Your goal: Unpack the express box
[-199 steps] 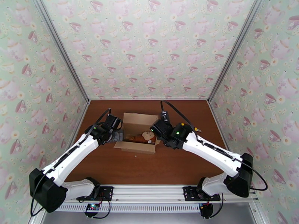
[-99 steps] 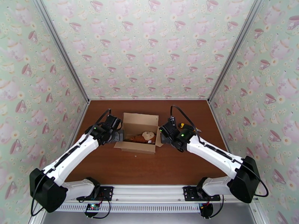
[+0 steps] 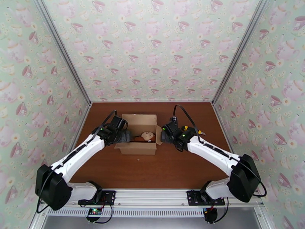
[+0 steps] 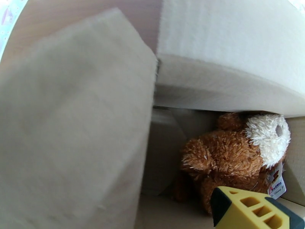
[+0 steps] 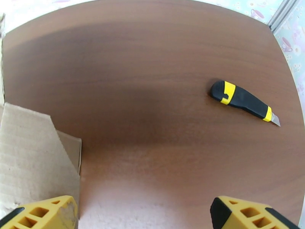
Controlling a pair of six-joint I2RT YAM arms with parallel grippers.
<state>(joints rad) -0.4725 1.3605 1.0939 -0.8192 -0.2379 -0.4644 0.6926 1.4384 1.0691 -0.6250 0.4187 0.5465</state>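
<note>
The box [image 3: 137,144] sits on the brown desk [image 3: 167,168] a little left of centre, between the two arms. It stands upright with its mouth open to the ceiling. Its long axis runs left to right across the desk, and one long wall faces the arm bases. The far flap stands up; the right flap leans out toward the right pincer [image 5: 146,216].

From above, the box walls cut off most of the brown plush toy [image 3: 146,136] lying inside. The left wrist camera shows its cream muzzle and a paper tag, but a pale, blurred flap [image 4: 72,123] close to the lens hides the whole left side.

The left pincer [image 3: 127,136] is at the box's left end and reaches in over the edge. One yellow finger [image 4: 251,208] shows in front of the toy and the other is hidden by the flap. The jaws stand wide and grip nothing that can be seen.

The right pincer is open and empty beside the box's right end, with its left finger just beside the cardboard. A black and yellow knife [image 5: 244,102] lies on the desk well to the right of the box. From above, the right arm hides most of it.
</note>
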